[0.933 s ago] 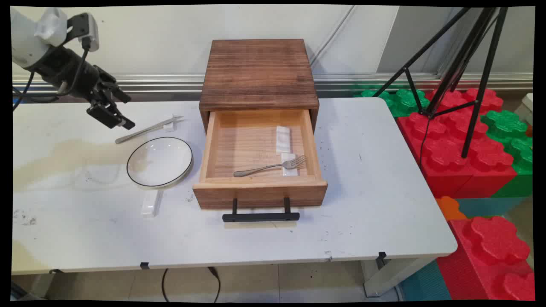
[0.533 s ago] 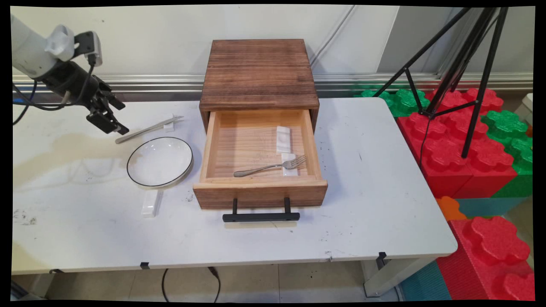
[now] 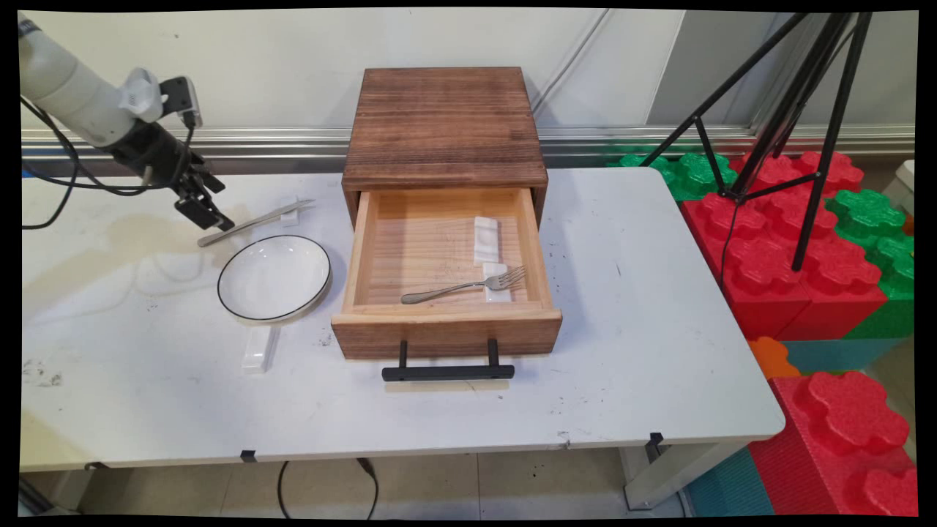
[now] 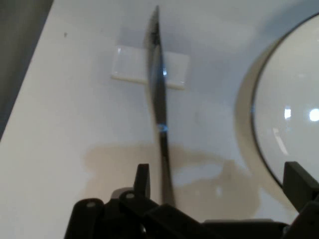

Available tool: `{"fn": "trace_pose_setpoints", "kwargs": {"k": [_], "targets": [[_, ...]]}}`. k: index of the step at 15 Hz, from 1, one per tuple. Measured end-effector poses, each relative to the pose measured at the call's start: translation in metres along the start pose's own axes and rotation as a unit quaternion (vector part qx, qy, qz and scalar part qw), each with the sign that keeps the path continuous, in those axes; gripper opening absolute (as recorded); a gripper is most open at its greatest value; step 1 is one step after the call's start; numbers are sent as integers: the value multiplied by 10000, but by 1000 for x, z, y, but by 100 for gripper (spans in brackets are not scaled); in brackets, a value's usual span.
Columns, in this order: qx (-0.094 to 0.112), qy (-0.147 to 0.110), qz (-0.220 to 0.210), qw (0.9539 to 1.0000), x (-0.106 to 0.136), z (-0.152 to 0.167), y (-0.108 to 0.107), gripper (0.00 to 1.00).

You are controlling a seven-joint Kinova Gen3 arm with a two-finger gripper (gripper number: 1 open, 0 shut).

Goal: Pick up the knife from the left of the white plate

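My black gripper (image 3: 211, 217) is open at the table's back left, low over the handle end of a metal knife (image 3: 252, 222). The knife's blade rests on a small white holder (image 3: 291, 216). In the hand view the knife (image 4: 160, 104) runs straight up from between my fingers (image 4: 142, 178), close to the left one, and crosses the white holder (image 4: 128, 65). A white plate with a dark rim (image 3: 274, 278) lies just in front of the knife, and its edge (image 4: 284, 114) shows at the right of the hand view.
A wooden box (image 3: 444, 124) stands mid-table with its drawer (image 3: 445, 322) pulled out; inside lie a fork (image 3: 463, 286) and two white holders (image 3: 485, 238). Another white holder (image 3: 258, 350) lies in front of the plate. A black tripod (image 3: 790, 110) and red and green foam blocks (image 3: 805, 249) stand to the right.
The gripper has moved right and down toward the knife's handle end. Nothing on the table has shifted.
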Motion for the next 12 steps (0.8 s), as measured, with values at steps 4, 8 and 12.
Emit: {"fn": "trace_pose_setpoints", "kwargs": {"k": [4, 8, 12], "targets": [[46, -29, -80, 10000, 1, 21, -15, 100], [33, -70, -136, 9999, 2, 41, -26, 100], [-61, -63, -191, 9998, 5, 62, -35, 100]]}}
